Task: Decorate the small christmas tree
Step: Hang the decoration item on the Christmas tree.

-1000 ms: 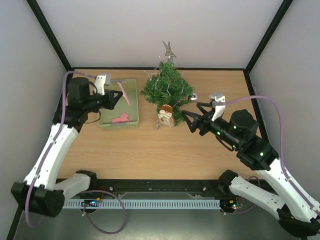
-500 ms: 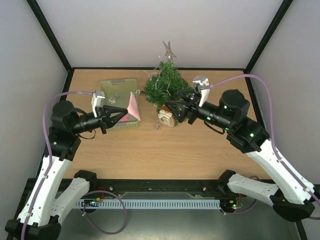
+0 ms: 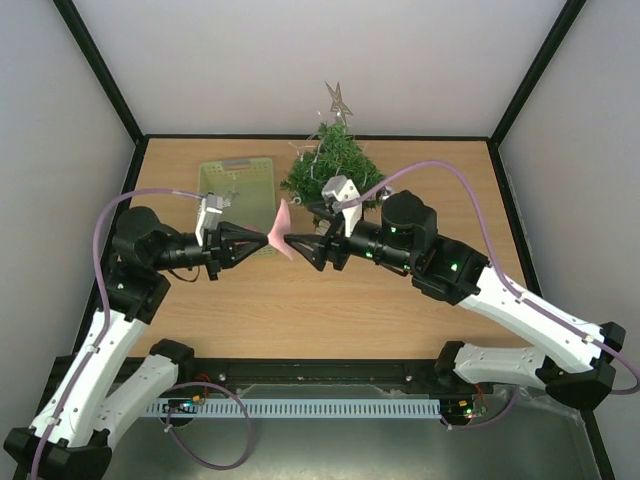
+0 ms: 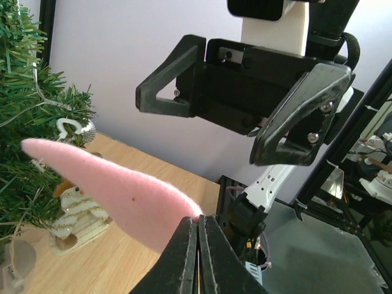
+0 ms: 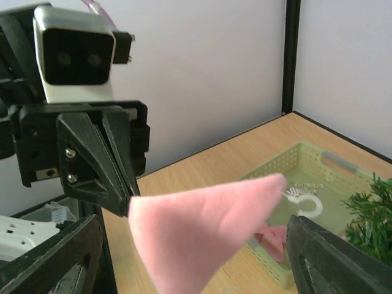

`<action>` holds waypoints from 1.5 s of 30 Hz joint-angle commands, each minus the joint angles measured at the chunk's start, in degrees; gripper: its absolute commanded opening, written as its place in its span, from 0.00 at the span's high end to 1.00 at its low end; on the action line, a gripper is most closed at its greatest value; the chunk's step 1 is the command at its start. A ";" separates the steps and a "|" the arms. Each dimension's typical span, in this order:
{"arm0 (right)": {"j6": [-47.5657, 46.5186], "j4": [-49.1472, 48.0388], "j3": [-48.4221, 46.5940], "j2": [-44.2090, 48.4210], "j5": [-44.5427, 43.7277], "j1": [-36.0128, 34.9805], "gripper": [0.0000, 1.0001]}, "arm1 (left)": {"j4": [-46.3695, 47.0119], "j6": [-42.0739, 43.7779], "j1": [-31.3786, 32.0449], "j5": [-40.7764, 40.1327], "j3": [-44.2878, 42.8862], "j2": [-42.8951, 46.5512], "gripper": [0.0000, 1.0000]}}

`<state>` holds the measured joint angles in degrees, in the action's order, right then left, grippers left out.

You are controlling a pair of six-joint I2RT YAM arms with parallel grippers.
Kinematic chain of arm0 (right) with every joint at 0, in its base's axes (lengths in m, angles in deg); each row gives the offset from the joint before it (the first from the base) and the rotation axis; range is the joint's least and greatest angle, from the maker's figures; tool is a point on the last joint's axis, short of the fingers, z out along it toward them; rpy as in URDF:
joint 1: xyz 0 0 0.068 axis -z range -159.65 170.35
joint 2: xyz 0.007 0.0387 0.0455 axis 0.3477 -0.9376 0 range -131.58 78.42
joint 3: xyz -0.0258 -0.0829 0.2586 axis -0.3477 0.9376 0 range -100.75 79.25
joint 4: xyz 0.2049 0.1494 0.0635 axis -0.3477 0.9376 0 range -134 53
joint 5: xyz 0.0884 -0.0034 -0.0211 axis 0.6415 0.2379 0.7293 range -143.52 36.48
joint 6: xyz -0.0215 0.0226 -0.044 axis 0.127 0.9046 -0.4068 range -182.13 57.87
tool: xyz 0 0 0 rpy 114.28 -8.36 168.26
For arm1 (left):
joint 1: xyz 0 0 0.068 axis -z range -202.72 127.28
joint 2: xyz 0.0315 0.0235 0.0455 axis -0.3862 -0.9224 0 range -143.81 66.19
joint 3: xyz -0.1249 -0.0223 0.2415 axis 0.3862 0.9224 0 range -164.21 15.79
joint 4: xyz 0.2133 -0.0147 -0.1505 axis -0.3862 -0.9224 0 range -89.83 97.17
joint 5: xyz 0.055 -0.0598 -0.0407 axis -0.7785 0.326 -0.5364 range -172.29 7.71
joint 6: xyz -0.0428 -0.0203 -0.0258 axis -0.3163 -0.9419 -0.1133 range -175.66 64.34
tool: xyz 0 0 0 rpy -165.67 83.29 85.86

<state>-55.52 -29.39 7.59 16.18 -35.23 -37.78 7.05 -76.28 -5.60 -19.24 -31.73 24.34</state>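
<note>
At frame centre, left hand (image 3: 266, 239) pinches the pink felt cone (image 3: 283, 233), right hand (image 3: 299, 250) spread wide. Early release could drop it.

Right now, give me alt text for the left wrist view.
The left tool pinches a pink felt piece, its tip toward the small christmas tree. The open right tool hangs above it, facing the camera.

Bright, even light; soft shadows; sharp focus.

Pink felt cone (image 4: 110, 190) matt, fuzzy; table (image 3: 350, 300) smooth wood-grain; basket (image 3: 250, 195) pale green plastic lattice.
</note>
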 commanded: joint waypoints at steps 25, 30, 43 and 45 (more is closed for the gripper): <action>42.58 -22.07 12.33 9.20 -12.15 -2.59 0.37 | -5.19 43.75 8.71 -16.60 -2.46 1.51 0.98; 43.30 -21.00 8.68 4.69 -12.07 -3.05 0.40 | -4.41 46.38 8.87 -20.91 -2.01 1.97 0.97; 39.03 -10.34 -2.55 -8.00 -20.03 -5.09 0.47 | -3.20 49.69 9.33 -23.33 -0.42 1.75 0.98; 38.84 -7.85 -3.68 -9.11 -23.05 -5.31 0.48 | -2.67 50.03 9.31 -23.73 -0.01 1.83 0.98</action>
<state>-15.22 -43.51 7.64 8.93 -52.33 -42.26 1.72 -28.70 3.41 -42.52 -32.19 26.13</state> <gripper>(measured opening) 0.530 0.027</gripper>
